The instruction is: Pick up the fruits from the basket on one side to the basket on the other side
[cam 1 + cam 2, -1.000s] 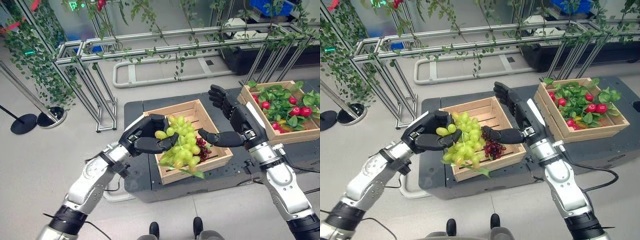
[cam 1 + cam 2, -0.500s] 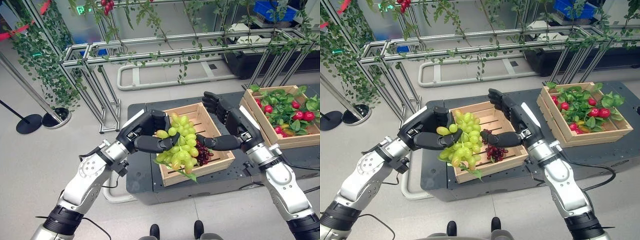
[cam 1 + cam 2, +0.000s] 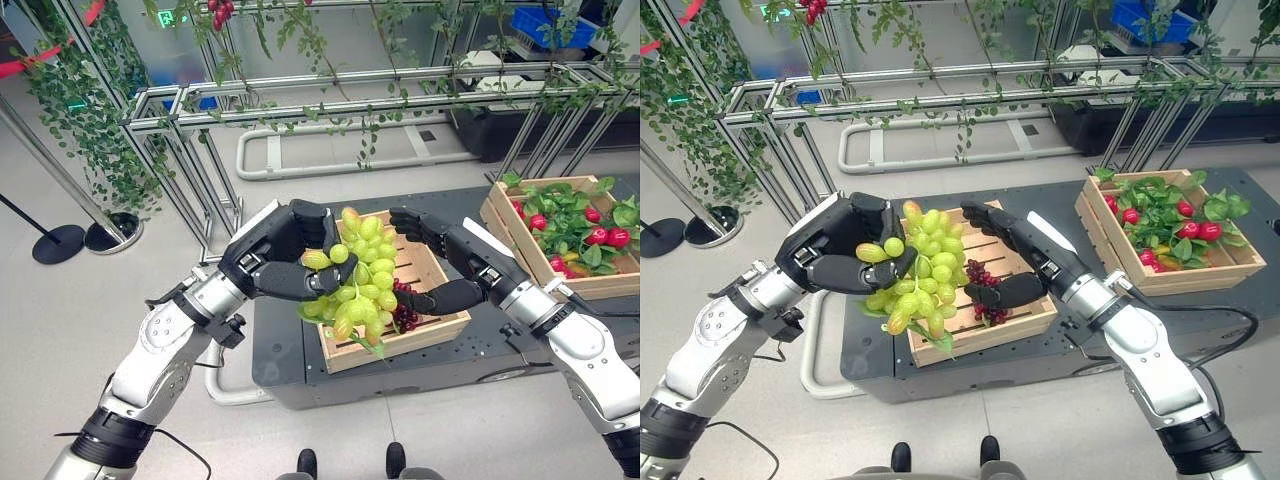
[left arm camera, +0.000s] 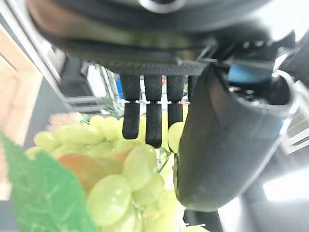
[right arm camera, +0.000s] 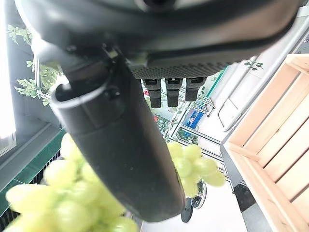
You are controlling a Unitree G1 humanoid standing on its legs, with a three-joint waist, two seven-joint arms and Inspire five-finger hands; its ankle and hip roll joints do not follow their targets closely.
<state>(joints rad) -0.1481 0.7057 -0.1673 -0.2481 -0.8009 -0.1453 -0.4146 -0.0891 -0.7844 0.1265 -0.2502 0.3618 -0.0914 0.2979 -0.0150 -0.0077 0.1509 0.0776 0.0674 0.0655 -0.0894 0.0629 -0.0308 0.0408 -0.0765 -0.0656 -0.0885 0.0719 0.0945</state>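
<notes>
A bunch of green grapes (image 3: 365, 275) hangs above the left half of the near wooden crate (image 3: 400, 342). My left hand (image 3: 285, 255) is shut on the top of the bunch, with its thumb (image 4: 217, 145) and fingers curled against the green grapes (image 4: 116, 183). My right hand (image 3: 455, 250) is open on the bunch's other side. Its fingers reach over the crate and its thumb (image 5: 116, 145) lies beside the green grapes (image 5: 82, 193). A small bunch of purple grapes (image 3: 405, 312) lies in the near crate. The far crate (image 3: 590, 288) on the right holds red fruits among green leaves.
Both crates stand on a dark low platform (image 3: 290, 365). Behind it runs a metal rail frame (image 3: 330, 90) hung with green vines. A black post base (image 3: 55, 243) stands on the floor at the left.
My left hand has raised the green grapes a little higher over the near crate. My right hand has come in from the right, and its thumb still lies beside the bunch.
</notes>
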